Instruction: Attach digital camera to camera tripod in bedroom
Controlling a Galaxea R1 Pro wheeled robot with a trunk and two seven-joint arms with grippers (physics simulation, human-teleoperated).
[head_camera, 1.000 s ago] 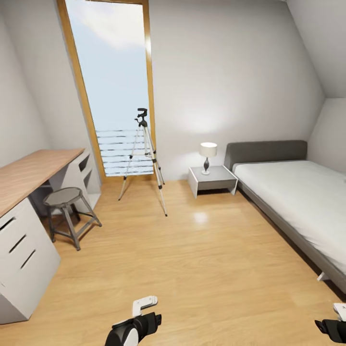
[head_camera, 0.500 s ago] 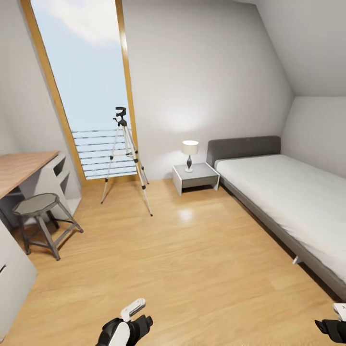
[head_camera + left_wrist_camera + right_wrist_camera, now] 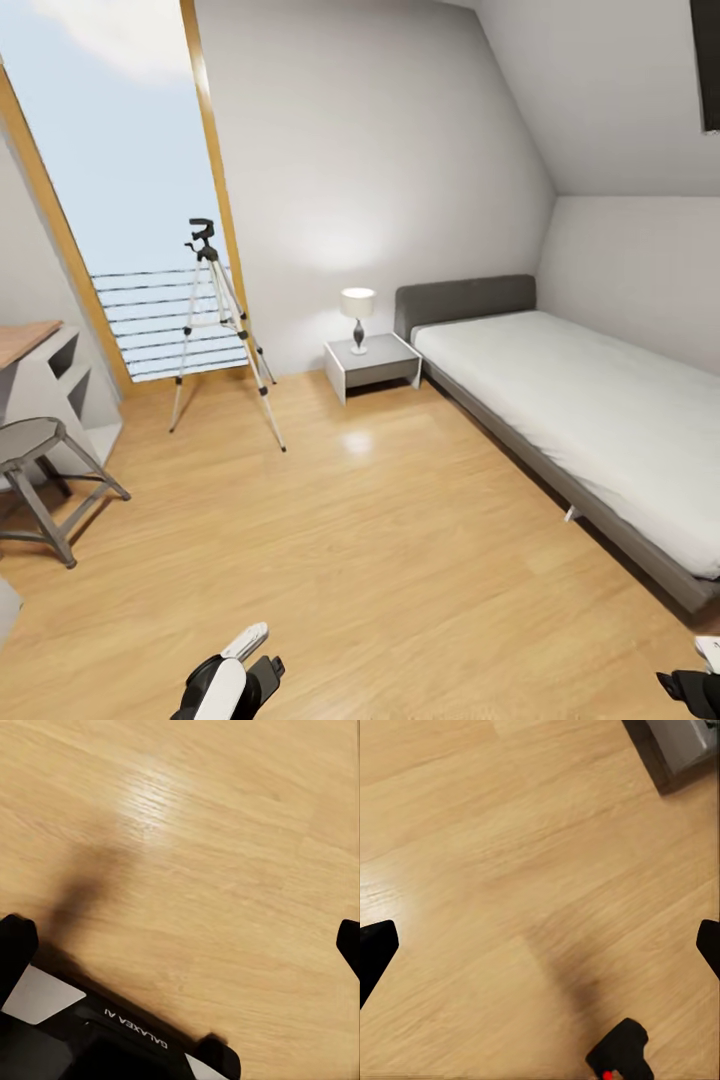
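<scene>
1. Bedroom with a plank floor [image 3: 400,560] and pale walls, seen from the head: a tall window [image 3: 120,190] at the far left, a bed [image 3: 590,420] along the right wall, and a nightstand [image 3: 372,362] with a lamp [image 3: 357,316] between them. The tripod [image 3: 218,330] stands upright by the window, its head bare. A stool [image 3: 40,470] and the end of a desk surface [image 3: 25,340] sit at the left edge. The left gripper [image 3: 250,655] hangs low over the floor; from here I cannot tell how its jaws stand. A bit of the right arm [image 3: 695,685] shows at the lower right corner.

2. Left wrist view: the two black fingertips [image 3: 15,945] stand wide apart over bare floor, with nothing between them.

3. Right wrist view: the right gripper [image 3: 540,949] has its jaws spread wide and empty above the floor. A small black thing with a red spot shows near it, which I take for part of my own base, though it is cut by the frame edge.

4. Judgement: the task is at its start, with the camera not yet picked up. The next move calls for turning further right to look for the camera, with the arms held as they are.
</scene>
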